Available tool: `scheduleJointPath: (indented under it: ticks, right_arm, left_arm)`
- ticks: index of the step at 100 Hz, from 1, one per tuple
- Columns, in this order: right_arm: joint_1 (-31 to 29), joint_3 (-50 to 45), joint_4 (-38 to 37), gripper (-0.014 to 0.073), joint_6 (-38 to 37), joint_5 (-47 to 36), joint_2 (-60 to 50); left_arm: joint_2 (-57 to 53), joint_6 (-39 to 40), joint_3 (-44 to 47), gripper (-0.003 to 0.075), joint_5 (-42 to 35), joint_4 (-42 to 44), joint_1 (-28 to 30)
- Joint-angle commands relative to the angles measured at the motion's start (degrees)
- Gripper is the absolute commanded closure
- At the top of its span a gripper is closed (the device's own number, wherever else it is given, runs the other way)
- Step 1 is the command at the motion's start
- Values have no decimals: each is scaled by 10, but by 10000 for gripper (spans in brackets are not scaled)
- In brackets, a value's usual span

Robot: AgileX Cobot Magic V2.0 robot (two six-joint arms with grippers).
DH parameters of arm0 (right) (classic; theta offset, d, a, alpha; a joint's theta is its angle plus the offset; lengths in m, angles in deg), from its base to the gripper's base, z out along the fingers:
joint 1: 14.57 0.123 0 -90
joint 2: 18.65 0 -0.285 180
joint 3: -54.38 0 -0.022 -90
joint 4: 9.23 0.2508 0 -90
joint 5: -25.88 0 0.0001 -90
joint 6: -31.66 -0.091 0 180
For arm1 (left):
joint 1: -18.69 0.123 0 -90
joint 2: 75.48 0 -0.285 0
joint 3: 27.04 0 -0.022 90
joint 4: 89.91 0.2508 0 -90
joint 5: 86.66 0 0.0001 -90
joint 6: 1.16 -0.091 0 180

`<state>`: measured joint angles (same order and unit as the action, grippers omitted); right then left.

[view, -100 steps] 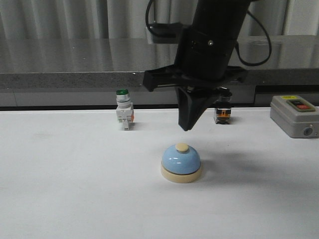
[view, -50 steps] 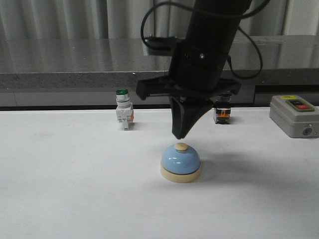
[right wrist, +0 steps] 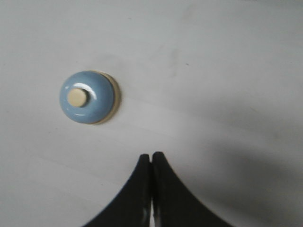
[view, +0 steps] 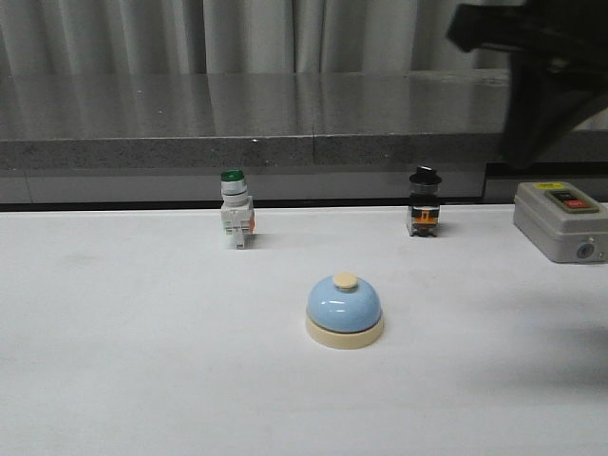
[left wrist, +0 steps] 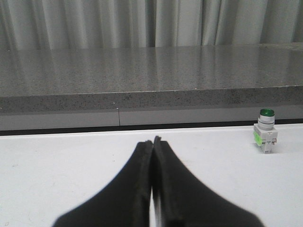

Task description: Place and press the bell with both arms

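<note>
Front view: white table [view: 114, 361], grey ledge [view: 190, 150], pale curtains [view: 237, 36].

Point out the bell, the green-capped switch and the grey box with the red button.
bell [view: 345, 306]: front view, on the blue dome.
green-capped switch [view: 236, 214]: front view, on its white body.
grey box [view: 559, 228]: front view, on its front face.

Even, soft overhead light, moderately bright. Bell [view: 345, 311] dome carries a small white glare spot. Diffuse grey shadow on table [view: 142, 380] at right. Right arm [view: 532, 76] motion-blurred, upper right. Wrist-view fingertips [left wrist: 152, 144] soft, out of focus.
</note>
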<state>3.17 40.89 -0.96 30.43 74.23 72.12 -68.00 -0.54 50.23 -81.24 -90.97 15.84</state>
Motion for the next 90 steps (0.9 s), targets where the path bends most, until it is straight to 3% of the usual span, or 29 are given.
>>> scheduleJointPath:
  ticks: [1,41,90]
  right_arm:
    - [-39,-25,2,653,3,-14,-73]
    - [-157,-154,2,653,3,-21,-279]
    - [-161,-302,2,653,3,-96,-547]
  left_arm:
    - [-17,0,24,741,-45,-4,2]
    - [-17,0,24,741,-45,-4,2]
    - [-17,0,24,741,-45,-4,2]
